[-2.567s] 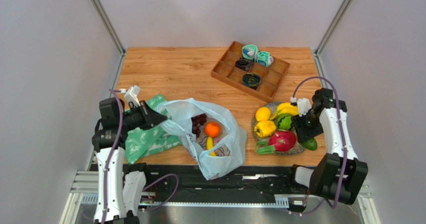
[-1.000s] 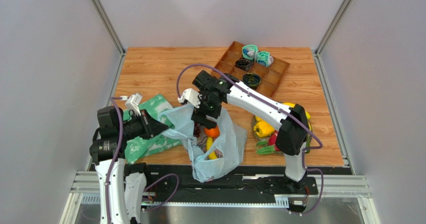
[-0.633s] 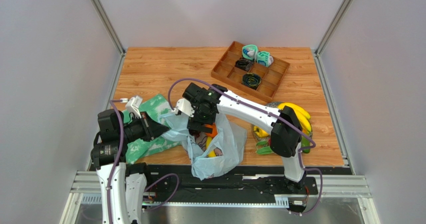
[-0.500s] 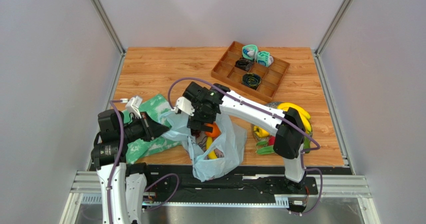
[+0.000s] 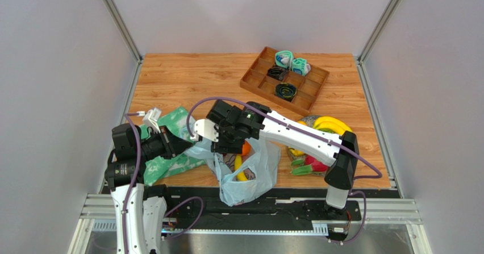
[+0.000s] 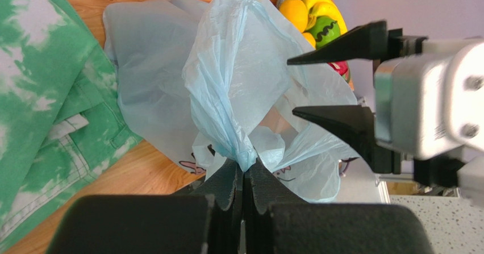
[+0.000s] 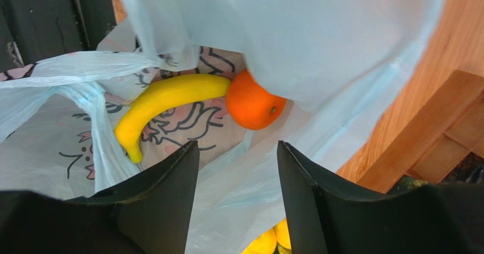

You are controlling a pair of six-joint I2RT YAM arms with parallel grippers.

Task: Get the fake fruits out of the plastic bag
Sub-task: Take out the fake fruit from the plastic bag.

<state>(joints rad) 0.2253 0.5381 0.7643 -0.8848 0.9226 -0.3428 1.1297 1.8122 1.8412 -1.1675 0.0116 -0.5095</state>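
The pale-blue plastic bag (image 5: 250, 171) lies at the table's near edge, mouth open. My left gripper (image 5: 183, 142) is shut on a bunched edge of the bag (image 6: 238, 83) and holds it up; its jaws (image 6: 244, 169) pinch the plastic. My right gripper (image 5: 230, 148) is open and empty, hovering over the bag's mouth. In the right wrist view it (image 7: 237, 146) sits just short of an orange (image 7: 250, 103) and a single yellow banana (image 7: 165, 98) inside the bag. The orange (image 5: 245, 149) and banana (image 5: 238, 164) peek out beside it. The grapes are hidden.
A plate (image 5: 309, 119) at the right holds a banana bunch (image 5: 332, 123), dragon fruit (image 5: 318, 164) and other fruits. A green-and-white cloth (image 5: 165, 163) lies under my left gripper. A wooden compartment tray (image 5: 284, 79) stands at the back.
My right arm has swung from the plate over to the bag, then shifted left over its mouth, covering the grapes. My left gripper keeps holding the bag's edge.
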